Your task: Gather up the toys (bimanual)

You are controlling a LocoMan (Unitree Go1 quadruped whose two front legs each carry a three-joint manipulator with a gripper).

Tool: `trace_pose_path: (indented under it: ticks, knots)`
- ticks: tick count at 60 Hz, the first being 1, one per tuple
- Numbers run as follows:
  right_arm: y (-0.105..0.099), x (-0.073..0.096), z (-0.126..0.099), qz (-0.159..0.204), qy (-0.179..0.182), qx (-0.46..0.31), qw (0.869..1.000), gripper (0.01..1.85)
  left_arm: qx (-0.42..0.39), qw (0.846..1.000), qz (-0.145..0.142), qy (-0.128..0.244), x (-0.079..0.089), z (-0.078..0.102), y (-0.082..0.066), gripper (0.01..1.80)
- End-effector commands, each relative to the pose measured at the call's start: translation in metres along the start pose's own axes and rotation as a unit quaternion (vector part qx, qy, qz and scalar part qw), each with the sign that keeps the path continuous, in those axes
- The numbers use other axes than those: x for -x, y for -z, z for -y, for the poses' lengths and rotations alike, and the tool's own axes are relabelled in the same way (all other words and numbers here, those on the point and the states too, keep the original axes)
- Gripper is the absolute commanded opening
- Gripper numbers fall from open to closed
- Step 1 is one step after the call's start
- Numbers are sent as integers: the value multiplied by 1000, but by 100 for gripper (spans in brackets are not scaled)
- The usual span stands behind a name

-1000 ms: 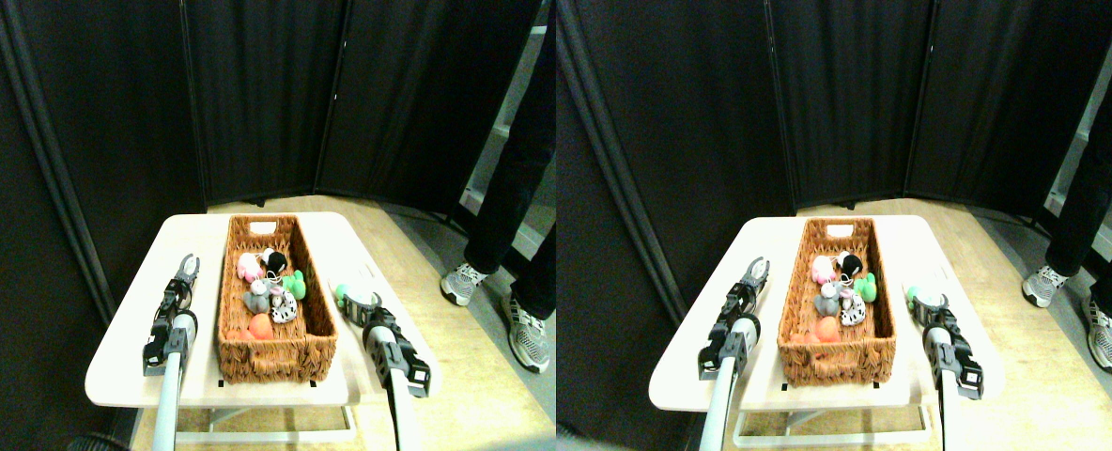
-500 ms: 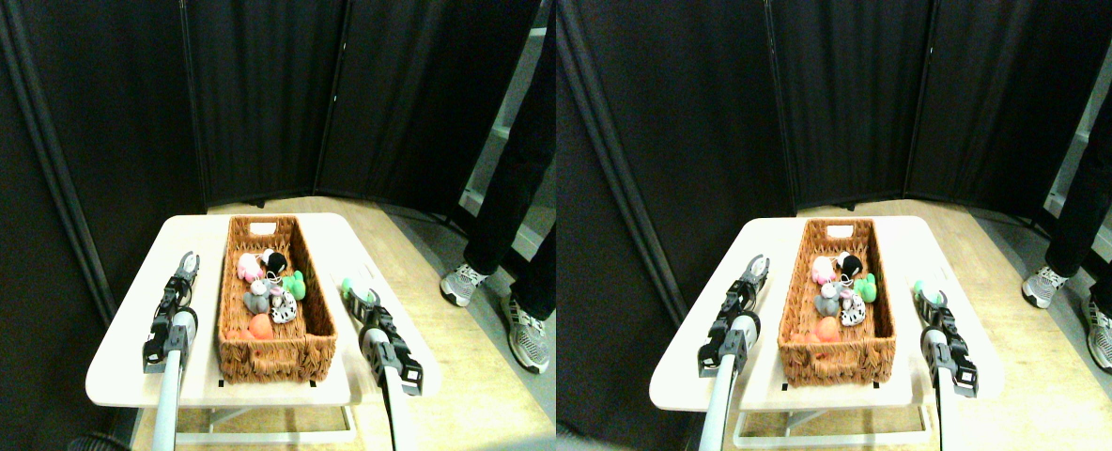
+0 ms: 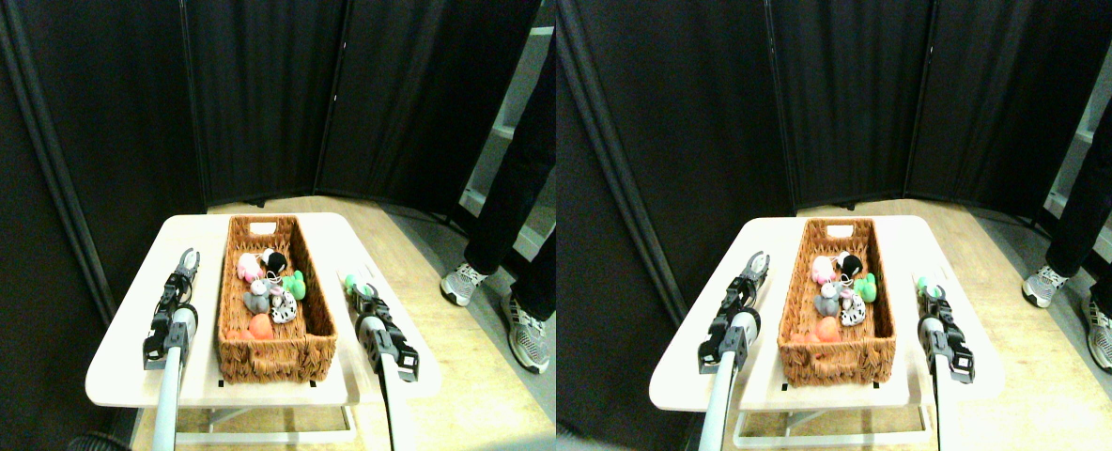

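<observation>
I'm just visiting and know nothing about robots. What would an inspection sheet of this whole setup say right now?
Surface: pale low table on a wooden floor.
Job's things: pink toy, black toy, green toy, grey toy, black-and-white toy and orange toy lie in the wicker basket; another green toy sits outside, at the right gripper's tip.
Clutter: nothing seen.
Grippers: left gripper open, over the table left of the basket; right gripper at the outside green toy.
Cables: nothing seen.
Surroundings: black curtains; a person's legs to the right.
</observation>
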Motion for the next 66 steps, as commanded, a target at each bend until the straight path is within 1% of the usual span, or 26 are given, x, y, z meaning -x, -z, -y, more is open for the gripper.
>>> trace_pose_path:
  ticks: [1,4,7,11,13,15,17,18,21,22,23,24,25,29,32,37,39,44,46,49,53,56,58,60,63,66]
  knots:
    - [4,1,-17,-19,-35,-6,999,1,2,1000,4,16,-1,7,-1,1]
    - [6,3,-27,-30,-46,5,998,1,0,1000,2,18,-1,7,-1,1]
    - [9,6,-36,-20,-49,9,999,1,-4,1000,4,20,-1,7,-1,1]
    - [14,9,-51,-20,-71,22,997,1,-17,1000,7,19,1,6,-2,1]
    - [15,10,-54,-19,-72,22,997,1,-17,1000,8,17,1,6,-2,1]
    - [17,12,-64,-36,-91,53,994,1,-23,1000,9,16,2,5,-2,1]
    - [20,13,-71,-35,-96,49,994,1,-22,1000,8,14,2,4,-4,1]
    - [22,14,-76,-41,-108,61,991,2,-22,1000,7,15,2,3,-4,1]
    - [26,17,-88,-41,-113,73,990,2,-22,1000,8,15,3,2,-6,1]
    - [26,17,-88,-41,-113,73,990,2,-22,1000,8,15,3,2,-6,1]
    - [29,18,-96,-51,-124,84,987,2,-21,1000,9,16,4,2,-6,1]
    - [29,18,-96,-51,-124,84,987,2,-21,1000,9,16,4,2,-6,1]
    - [31,19,-101,-58,-134,90,985,1,-20,1000,10,16,5,2,-6,1]
    - [39,22,-116,-70,-141,91,983,1,-17,1000,15,19,7,2,-7,1]
    - [45,24,-126,-87,-151,97,980,1,-18,1000,13,22,7,1,-8,1]
    - [52,27,-135,-84,-161,108,977,1,-22,999,15,26,9,0,-9,1]
    - [57,28,-140,-93,-164,114,975,1,-24,999,16,27,9,0,-10,1]
    - [66,29,-146,-107,-162,111,975,2,-25,999,18,29,11,-1,-11,1]
    - [70,29,-146,-109,-168,119,972,2,-24,999,17,31,12,-1,-12,1]
    - [78,29,-147,-117,-169,117,972,3,-26,999,26,27,14,-1,-12,1]
    - [86,29,-148,-126,-169,110,971,2,-27,999,27,29,16,-1,-13,1]
    - [95,29,-148,-142,-170,101,970,3,-26,999,25,33,18,-2,-15,1]
    - [103,29,-148,-158,-161,84,971,2,-29,999,31,33,20,-2,-16,1]
    - [108,29,-148,-164,-162,75,970,1,-30,998,34,34,21,-2,-17,1]
    - [113,29,-147,-169,-163,76,969,1,-30,998,35,34,22,-3,-17,1]
    - [121,31,-147,-171,-165,82,968,1,-31,998,42,33,25,-3,-19,1]
